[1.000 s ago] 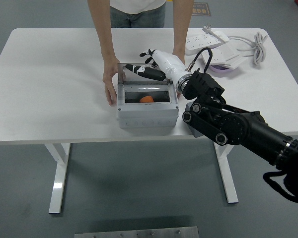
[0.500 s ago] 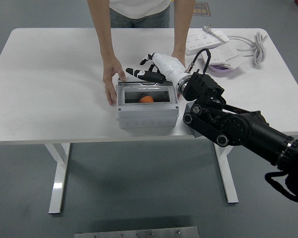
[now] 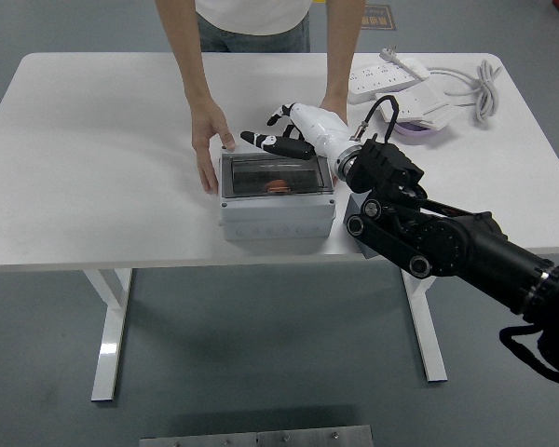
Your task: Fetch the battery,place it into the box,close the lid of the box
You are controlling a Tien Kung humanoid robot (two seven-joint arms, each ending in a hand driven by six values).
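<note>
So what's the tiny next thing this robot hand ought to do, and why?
Probably press gently down on the lid's far edge, then lift away. The clear lid appears to lie down over the grey box, with the orange battery showing through it, and the right hand hovers at that back edge, fingers spread. Whether the lid has latched cannot be seen.

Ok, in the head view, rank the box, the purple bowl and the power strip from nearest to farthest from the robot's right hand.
1. Box, just below the right hand.
2. Purple bowl, to its right.
3. Power strip, up and to the right, near the table's back edge.
</note>
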